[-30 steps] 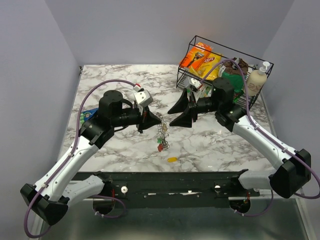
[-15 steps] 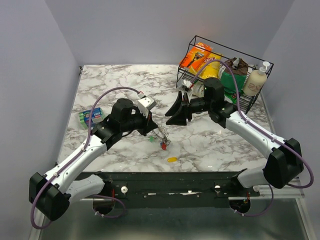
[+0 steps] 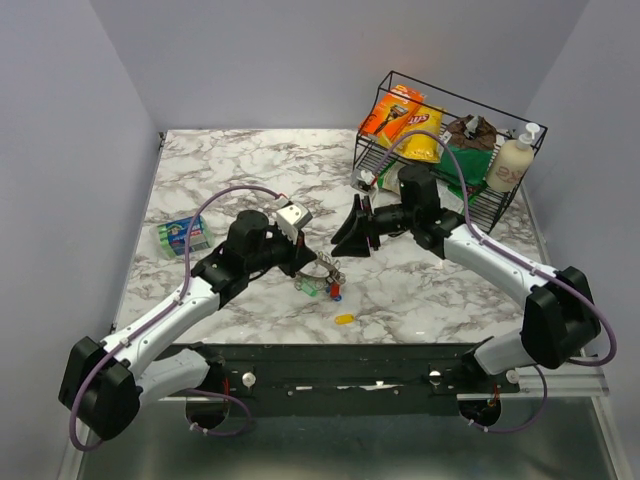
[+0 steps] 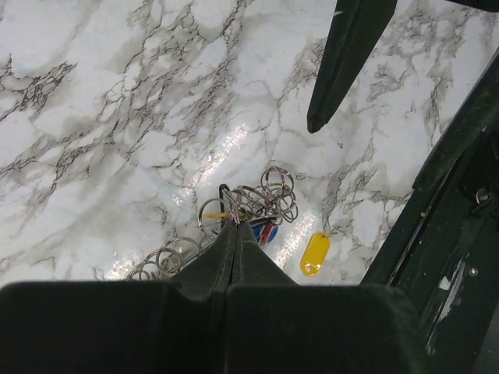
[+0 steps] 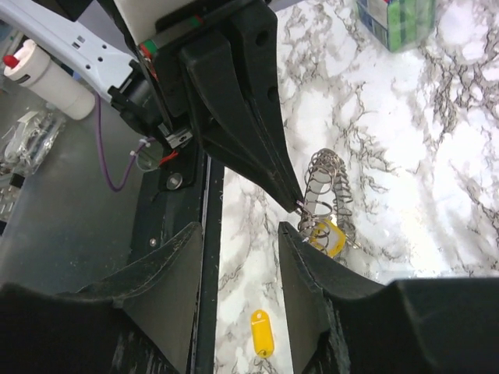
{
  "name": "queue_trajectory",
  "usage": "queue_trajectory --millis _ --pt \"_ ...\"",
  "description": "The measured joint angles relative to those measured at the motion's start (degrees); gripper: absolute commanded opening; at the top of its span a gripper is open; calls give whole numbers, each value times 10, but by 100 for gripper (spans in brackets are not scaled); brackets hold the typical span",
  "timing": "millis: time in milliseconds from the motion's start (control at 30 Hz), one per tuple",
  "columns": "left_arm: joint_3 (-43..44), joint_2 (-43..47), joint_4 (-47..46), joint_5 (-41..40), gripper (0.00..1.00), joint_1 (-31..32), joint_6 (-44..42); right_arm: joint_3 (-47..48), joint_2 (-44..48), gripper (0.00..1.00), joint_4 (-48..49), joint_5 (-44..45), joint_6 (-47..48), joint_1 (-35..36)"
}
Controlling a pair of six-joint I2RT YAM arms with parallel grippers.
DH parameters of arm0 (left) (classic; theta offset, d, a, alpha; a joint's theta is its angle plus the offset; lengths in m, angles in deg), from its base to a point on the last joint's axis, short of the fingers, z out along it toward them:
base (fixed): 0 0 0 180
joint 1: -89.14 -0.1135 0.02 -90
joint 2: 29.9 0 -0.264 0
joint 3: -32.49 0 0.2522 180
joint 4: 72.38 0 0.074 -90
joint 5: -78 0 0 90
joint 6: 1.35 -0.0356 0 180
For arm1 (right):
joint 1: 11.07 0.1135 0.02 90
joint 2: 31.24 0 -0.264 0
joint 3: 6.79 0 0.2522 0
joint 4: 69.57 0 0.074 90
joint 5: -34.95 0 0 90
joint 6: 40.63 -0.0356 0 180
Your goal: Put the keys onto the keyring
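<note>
Above the marble table, left jaws pinch the keyring; right jaws gape empty

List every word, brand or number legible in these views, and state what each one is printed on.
No text can be read in any view.
Orange packet: printing too small to read.
Yellow bag: logo blurred, unreadable.
Blue-green pack: lettering too small to read.
Pump bottle: no legible label.
Yellow tag: looks blank.
</note>
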State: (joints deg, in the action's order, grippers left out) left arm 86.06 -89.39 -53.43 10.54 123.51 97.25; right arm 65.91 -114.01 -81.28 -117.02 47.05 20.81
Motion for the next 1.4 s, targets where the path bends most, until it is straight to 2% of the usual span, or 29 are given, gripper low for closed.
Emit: queue_trajectory --millis 400,600,1067,1400 --pt "12 -38 -19 -2 0 0 -32 -10 -24 48 1 3 0 0" --pt "63 -62 23 26 0 0 -60 -9 -25 48 4 2 3 0" --pt "140 -30 111 111 0 3 -85 0 9 47 5 -3 9 0" --pt "142 -19 121 143 0 3 -88 1 26 41 10 -30 9 0"
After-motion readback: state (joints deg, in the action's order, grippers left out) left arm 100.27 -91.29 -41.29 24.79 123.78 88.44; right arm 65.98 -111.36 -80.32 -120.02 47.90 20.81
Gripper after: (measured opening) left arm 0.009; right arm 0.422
